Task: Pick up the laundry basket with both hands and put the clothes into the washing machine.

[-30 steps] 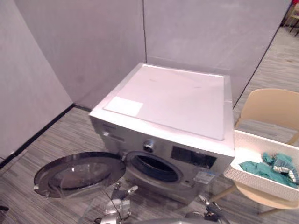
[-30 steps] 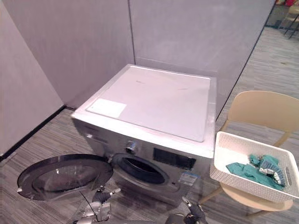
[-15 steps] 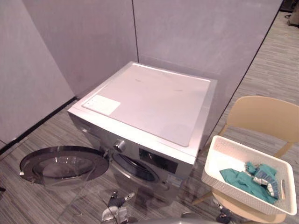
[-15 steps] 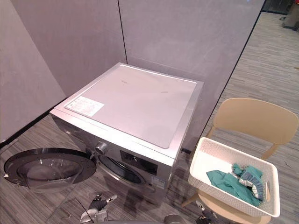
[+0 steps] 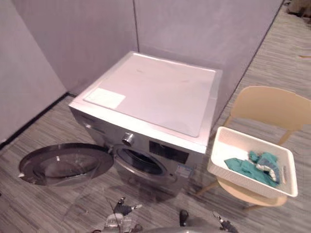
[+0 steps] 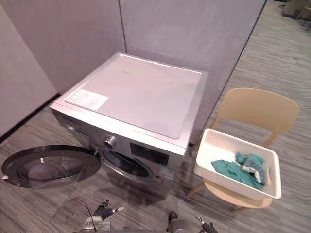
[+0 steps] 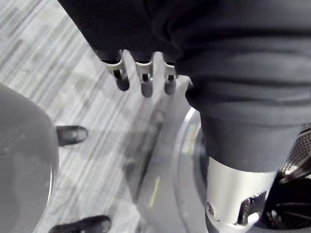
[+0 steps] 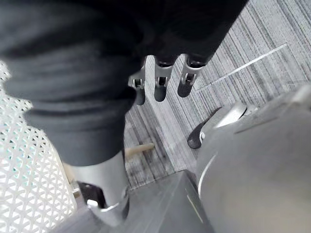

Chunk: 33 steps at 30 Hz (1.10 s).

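Laundry basket (image 5: 232, 144) on chair (image 5: 269, 104) (eye views), weave (image 8: 19, 184) close-up, rt wrist view

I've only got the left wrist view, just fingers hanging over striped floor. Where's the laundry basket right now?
Observer: The white laundry basket sits on a beige chair, just to the right of the washing machine.
Operator: Okay, is there anything in it?
Observer: Yes, teal clothes lie bunched inside it.
Operator: And does the right hand have hold of it?
Observer: No. The right hand hangs open over the floor and holds nothing. The basket's lattice wall shows beside the arm in the right wrist view.
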Tool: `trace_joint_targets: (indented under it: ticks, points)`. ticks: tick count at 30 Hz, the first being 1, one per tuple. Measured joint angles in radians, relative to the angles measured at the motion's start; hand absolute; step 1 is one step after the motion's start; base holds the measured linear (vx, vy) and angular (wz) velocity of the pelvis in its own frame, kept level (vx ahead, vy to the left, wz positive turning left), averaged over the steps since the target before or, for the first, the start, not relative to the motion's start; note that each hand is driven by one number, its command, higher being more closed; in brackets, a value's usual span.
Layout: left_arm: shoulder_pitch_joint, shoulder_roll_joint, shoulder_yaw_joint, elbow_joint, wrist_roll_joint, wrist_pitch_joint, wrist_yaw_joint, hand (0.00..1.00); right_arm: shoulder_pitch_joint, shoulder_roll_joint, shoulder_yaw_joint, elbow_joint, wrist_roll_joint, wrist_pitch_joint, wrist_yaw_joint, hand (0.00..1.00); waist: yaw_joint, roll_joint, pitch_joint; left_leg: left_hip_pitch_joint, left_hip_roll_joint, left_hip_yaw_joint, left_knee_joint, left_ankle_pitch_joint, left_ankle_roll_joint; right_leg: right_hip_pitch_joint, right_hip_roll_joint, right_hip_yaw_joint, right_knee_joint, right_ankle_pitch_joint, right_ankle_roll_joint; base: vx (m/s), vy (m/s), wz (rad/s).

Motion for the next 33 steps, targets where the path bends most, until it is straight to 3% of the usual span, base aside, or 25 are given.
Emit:
trace_joint_targets:
  ticks: [2,3,4,5,6,8,9,10,11,12,13,14,15,19,23,28,33]
  points:
    - [-0.005,0.014,0.004,0.019,0.027,0.005,-0.001,0.00,0.016,0.013,0.032,-0.075,0.000,-0.001,0.001,0.00,-0.007,-0.012,0.005,0.012,0.004,0.029,0.029,-0.010,0.014,0.002,-0.006,0.030,0.019,-0.002,0.008,-0.06,0.040,-0.47]
    - [-0.005,0.009,0.022,0.018,0.042,0.006,-0.003,0.00,0.023,0.011,0.054,-0.132,0.000,-0.002,0.001,0.00,-0.003,-0.004,0.004,0.013,0.019,0.066,0.045,-0.017,0.023,0.002,0.002,0.060,0.006,0.021,0.053,-0.06,0.033,-0.55]
    - [-0.003,-0.015,0.055,0.015,0.058,0.006,-0.006,0.00,0.025,0.014,0.076,-0.201,0.000,-0.002,0.001,0.00,-0.001,0.021,0.014,0.008,0.043,0.093,0.062,-0.019,0.029,-0.044,-0.009,0.045,0.181,-0.041,-0.007,-0.06,0.032,-0.47]
    - [0.000,-0.020,0.067,0.016,0.060,0.007,-0.006,0.00,0.032,0.015,0.080,-0.231,0.000,-0.002,0.002,0.00,-0.001,0.025,0.012,0.011,0.047,0.094,0.068,-0.019,0.029,-0.065,-0.023,0.047,0.278,-0.071,-0.033,-0.02,0.019,-0.23]
    - [0.001,-0.026,0.082,0.011,0.060,0.007,-0.007,0.00,0.044,0.018,0.080,-0.281,-0.012,-0.005,0.001,0.00,0.001,0.030,0.011,0.013,0.057,0.094,0.076,-0.020,0.028,-0.072,-0.068,0.053,0.392,-0.091,-0.042,0.01,-0.034,-0.13]
    - [0.006,-0.022,0.086,0.006,0.060,0.005,-0.009,0.00,0.041,0.018,0.077,-0.320,-0.037,-0.006,0.001,0.00,0.011,0.030,0.009,0.012,0.079,0.107,0.088,-0.020,0.019,-0.061,-0.147,0.066,0.437,-0.093,-0.046,-0.03,-0.119,-0.31]
    - [0.011,-0.019,0.084,0.006,0.060,0.005,-0.009,0.00,0.032,0.018,0.071,-0.333,-0.044,-0.013,0.000,0.00,0.012,0.026,0.006,0.013,0.090,0.118,0.091,-0.018,0.002,-0.048,-0.200,0.080,0.410,-0.087,-0.053,-0.05,-0.170,-0.38]
    - [0.014,-0.015,0.081,0.006,0.059,0.005,-0.009,0.00,0.030,0.018,0.069,-0.334,-0.049,-0.017,0.000,0.00,0.013,0.020,0.000,0.012,0.094,0.127,0.092,-0.017,-0.011,-0.042,-0.219,0.083,0.379,-0.072,-0.062,-0.06,-0.282,-0.46]
    - [0.020,0.001,0.065,0.007,0.059,0.005,-0.008,0.00,0.034,0.022,0.068,-0.333,-0.057,-0.018,-0.001,0.00,0.013,0.000,-0.014,0.012,0.101,0.130,0.090,-0.019,-0.047,-0.013,-0.242,0.111,0.282,0.033,-0.059,-0.07,-0.368,-0.38]
    - [0.021,0.016,0.028,0.018,0.059,0.006,-0.009,0.00,0.042,0.017,0.054,-0.329,-0.063,-0.018,-0.003,0.00,0.012,0.002,-0.034,0.008,0.122,0.109,0.065,-0.023,-0.075,0.028,-0.206,0.131,0.212,-0.011,0.031,-0.08,-0.452,-0.34]
    - [0.021,0.012,0.008,0.023,0.059,0.006,-0.009,0.00,0.045,0.012,0.038,-0.329,-0.064,-0.019,-0.004,0.00,0.013,0.016,-0.043,0.009,0.135,0.093,0.048,-0.021,-0.085,0.042,-0.188,0.132,0.174,-0.023,0.048,-0.05,-0.372,-0.29]
    - [0.019,0.003,-0.019,0.027,0.059,0.005,-0.015,0.00,0.048,0.005,0.017,-0.323,-0.065,-0.023,-0.013,0.00,0.012,0.025,-0.048,0.013,0.145,0.059,0.028,-0.010,-0.092,0.066,-0.173,0.117,0.114,-0.057,0.099,-0.03,-0.391,-0.33]
    - [0.015,0.001,-0.024,0.027,0.059,0.005,-0.017,0.00,0.048,-0.007,0.009,-0.320,-0.065,-0.023,-0.023,0.00,0.011,0.024,-0.048,0.023,0.150,0.049,0.019,0.007,-0.121,0.092,-0.179,0.079,0.065,-0.118,0.156,-0.02,-0.319,-0.31]
    - [-0.004,-0.051,-0.028,0.023,0.047,0.004,-0.012,0.00,0.081,-0.078,0.010,-0.315,-0.069,-0.017,-0.026,0.00,-0.002,0.071,-0.052,0.026,0.216,-0.009,-0.004,0.053,-0.151,0.140,-0.125,-0.008,0.057,-0.148,0.137,-0.07,-0.232,0.41]
    - [0.007,-0.037,-0.026,0.002,0.048,0.005,0.003,0.00,0.081,-0.083,0.012,-0.451,-0.098,-0.017,-0.031,0.00,0.001,0.062,-0.063,-0.017,0.230,-0.054,-0.043,0.069,-0.149,0.139,-0.114,-0.062,0.033,-0.149,0.129,-0.11,-0.044,0.41]
    - [0.033,-0.024,-0.024,-0.006,0.050,0.006,0.005,0.00,0.082,-0.066,-0.002,-0.782,-0.156,-0.020,-0.050,0.00,0.004,0.063,-0.090,-0.058,0.212,-0.086,-0.106,0.123,-0.157,0.140,-0.122,-0.091,-0.071,-0.092,0.144,0.02,0.028,0.20]
    - [0.054,0.000,-0.030,-0.011,0.083,0.004,-0.004,0.00,0.055,-0.106,-0.083,-0.987,-0.280,-0.041,-0.059,0.00,0.005,0.044,-0.110,-0.097,0.187,-0.088,-0.121,0.153,-0.155,0.142,-0.144,-0.105,-0.150,-0.036,0.148,0.11,0.053,0.01]
